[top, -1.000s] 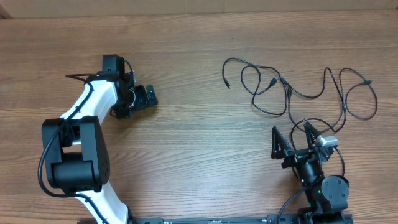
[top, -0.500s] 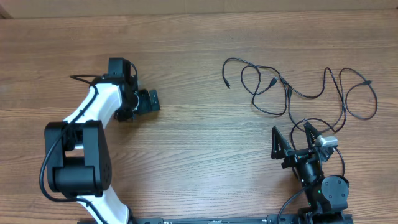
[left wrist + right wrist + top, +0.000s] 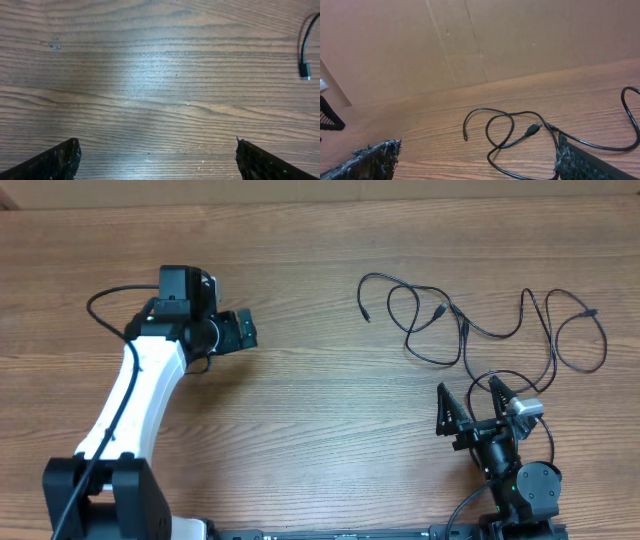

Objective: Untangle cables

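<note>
The cables (image 3: pixel 465 328) are lying untouched in loose, crossed loops on the right half of the desk (image 3: pixel 320 410), as the left claw (image 3: pixel 245 330), open and empty, is turning toward them from well away, while the right claw (image 3: pixel 470 405) is idling open just beside them.

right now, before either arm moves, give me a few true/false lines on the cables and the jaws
1. The cables lie on the right half of the table. True.
2. The left jaws are clamped on a cable. False: they stand open over bare wood, holding nothing.
3. The right jaws are open. True.
4. The cables are wound into a tight bundle. False: they sprawl in loose loops.
5. A plug end shows at the right edge of the left wrist view. True.
</note>
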